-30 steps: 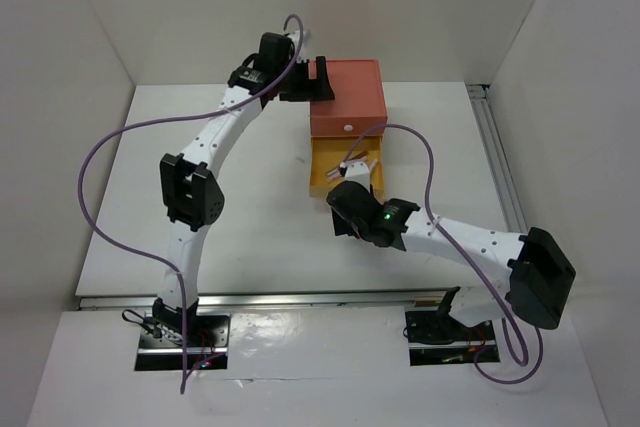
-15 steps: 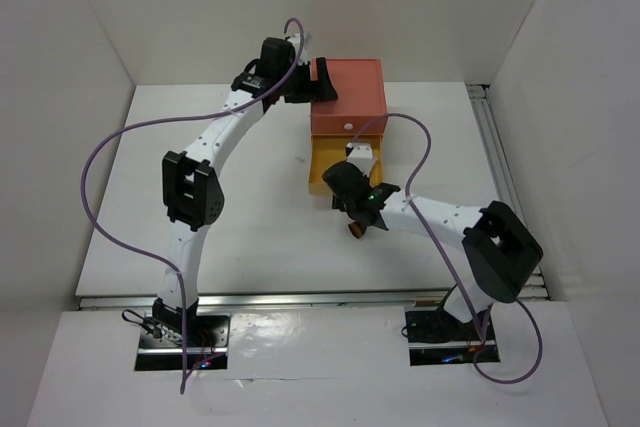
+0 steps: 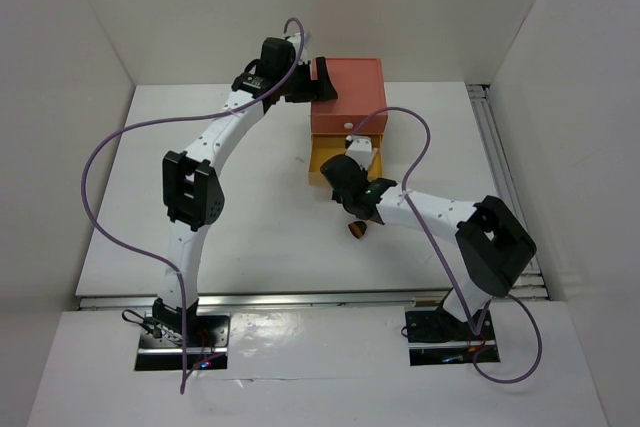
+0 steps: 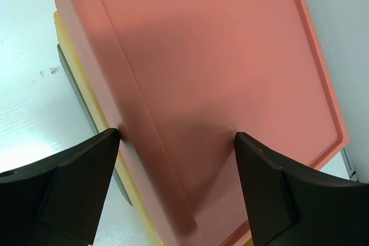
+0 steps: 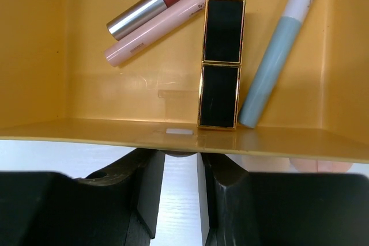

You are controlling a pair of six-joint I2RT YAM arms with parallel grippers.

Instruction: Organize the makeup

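The coral drawer box (image 3: 348, 97) sits far back on the white surface (image 3: 250, 237). The left hand (image 4: 177, 136), fingers spread wide over the box's top, looks placed to brace it. The yellow drawer (image 5: 34, 56) stands open, and the right hand (image 5: 180, 162) meets its front wall with fingers nearly together; I cannot tell whether they pinch anything. Inside, the black lipstick (image 5: 221, 61) lies front to back, one end near that wall, while the blue pencil (image 5: 277, 56) and pink pencil (image 5: 173, 21) slant to either side

Black lipstick (image 5: 220, 64) flat; pink pencil (image 5: 167, 24), blue pencil (image 5: 268, 70) — beside.
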